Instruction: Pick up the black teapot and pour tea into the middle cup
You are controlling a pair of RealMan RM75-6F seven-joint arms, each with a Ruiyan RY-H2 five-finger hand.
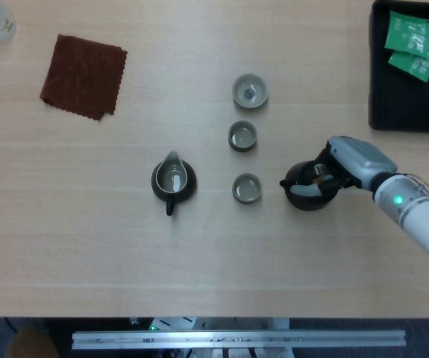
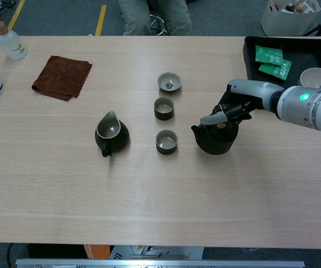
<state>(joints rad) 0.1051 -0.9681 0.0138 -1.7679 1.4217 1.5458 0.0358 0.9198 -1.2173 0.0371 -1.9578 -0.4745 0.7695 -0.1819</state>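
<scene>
The right hand grips the black teapot from above and from the side away from the cups, its fingers curled over the lid and handle. In the chest view the pot hangs just under the hand with its spout pointing away from the hand toward the row of cups; whether its base touches the table cannot be told. In the head view the same hand covers the right half of the teapot.

Just beyond the spout stands the nearest cup. The middle cup stands a little further from the hand, between the nearest cup and the far cup. Well past the cups sits a dark pitcher with a pale inside, its handle toward the robot.

Behind the hand, at the table's right edge, a black tray holds green packets and a white bowl. Far across the table from the hand lie a brown cloth and two bottles.

The left hand appears in neither view.
</scene>
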